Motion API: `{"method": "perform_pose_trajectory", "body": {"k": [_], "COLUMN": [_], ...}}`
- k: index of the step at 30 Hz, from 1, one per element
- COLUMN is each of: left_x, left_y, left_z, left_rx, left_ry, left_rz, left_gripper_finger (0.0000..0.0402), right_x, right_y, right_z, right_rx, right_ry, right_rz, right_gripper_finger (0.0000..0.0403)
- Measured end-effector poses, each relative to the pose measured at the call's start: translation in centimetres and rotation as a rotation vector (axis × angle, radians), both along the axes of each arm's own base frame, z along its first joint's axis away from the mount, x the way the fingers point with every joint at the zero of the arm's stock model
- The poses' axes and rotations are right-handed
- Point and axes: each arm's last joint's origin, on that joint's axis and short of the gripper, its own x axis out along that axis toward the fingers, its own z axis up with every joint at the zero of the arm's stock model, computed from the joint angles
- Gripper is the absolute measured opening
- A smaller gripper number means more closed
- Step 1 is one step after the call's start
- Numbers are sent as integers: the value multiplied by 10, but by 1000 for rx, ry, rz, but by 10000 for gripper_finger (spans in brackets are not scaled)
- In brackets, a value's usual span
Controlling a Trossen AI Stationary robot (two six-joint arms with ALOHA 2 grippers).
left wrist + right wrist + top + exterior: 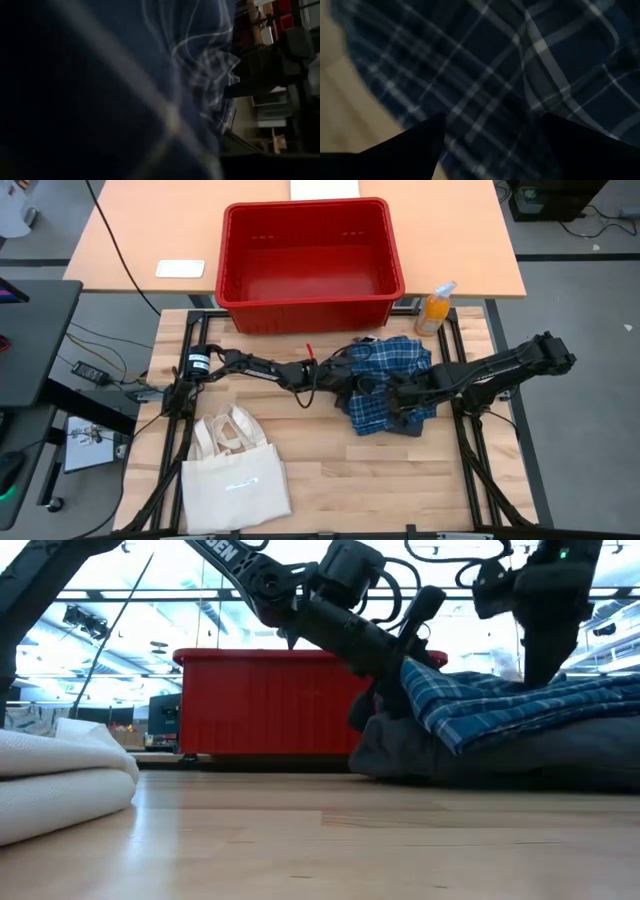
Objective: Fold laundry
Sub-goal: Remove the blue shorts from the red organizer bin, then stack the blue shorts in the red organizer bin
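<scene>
The blue-and-white plaid piece (pixel 395 375) lies crumpled on top of dark garments (pixel 450 755) at the table's middle right. It also fills the left wrist view (pixel 125 75) and the right wrist view (pixel 485 60). My left gripper (pixel 352 377) comes in from the left, and its end is buried in the pile's left edge (pixel 400 650), so the cloth hides its fingers. My right gripper (pixel 395 395) comes from the right and stands open over the plaid piece (pixel 490 122). No light grey top shows. My right gripper is open above the plaid piece, one dark finger (pixel 420 140) on each side of a stretch of the cloth. I cannot tell whether the fingers touch the cloth.
A red bin (pixel 310 265) stands at the far edge, with an orange bottle (pixel 436 308) to its right. A cream tote bag (pixel 232 475) lies at the near left and also shows in the low view (pixel 60 780). Bare wood lies on the near side of the pile.
</scene>
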Motion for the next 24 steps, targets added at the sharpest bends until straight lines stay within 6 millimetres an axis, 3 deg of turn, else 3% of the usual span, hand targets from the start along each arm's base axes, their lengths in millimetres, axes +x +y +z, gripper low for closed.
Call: {"method": "perform_pose_trajectory", "body": {"k": [3, 9, 15, 20, 24], "left_x": [1, 2, -6, -16, -20], "left_y": [-1, 3, 2, 9, 15], "left_z": [2, 10, 43, 74, 88], "left_rx": [13, 39, 93, 144, 156], "left_ry": [-22, -88, -187, -285, -342], "left_rz": [-44, -196, -323, -373, -372], "left_gripper_finger": [17, 19, 16, 15, 15], "right_x": [-2, -15, -41, -64, -77], "right_y": [0, -5, -14, -20, -23], "right_z": [15, 63, 105, 122, 128], "right_rx": [22, -83, -183, -187, -177], "right_ry": [23, 22, -95, -211, -270], "right_rz": [6, -20, -138, -242, -296], "right_gripper_finger": [345, 345, 345, 345, 345]}}
